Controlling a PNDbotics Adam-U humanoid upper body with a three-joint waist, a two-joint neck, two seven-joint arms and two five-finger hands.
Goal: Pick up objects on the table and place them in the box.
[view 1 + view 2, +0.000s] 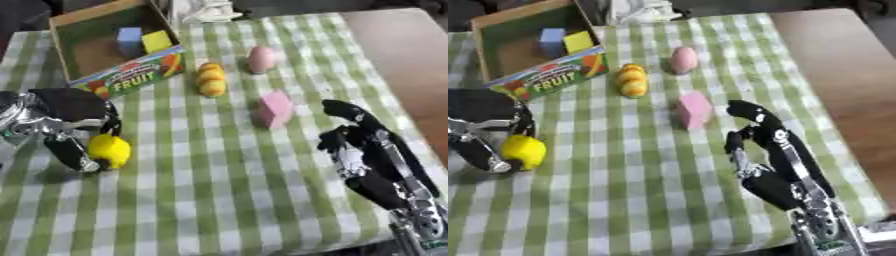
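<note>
My left hand [74,127] is at the left of the table, fingers and thumb curled round a yellow fruit [109,150]. A cardboard box [131,79] with a FRUIT label stands at the back left; a blue block [129,40] and a yellow block [157,41] lie inside. On the green checked cloth lie an orange-yellow lumpy piece [210,79], a pink egg-shaped piece [260,59] and a pink block [275,109]. My right hand [773,150] is held open at the lower right, fingers up, just right of the pink block and apart from it.
The bare brown table top [411,65] shows to the right of the cloth. A white crumpled thing [203,10] lies right of the box at the far edge. The cloth's front edge shows at the bottom right.
</note>
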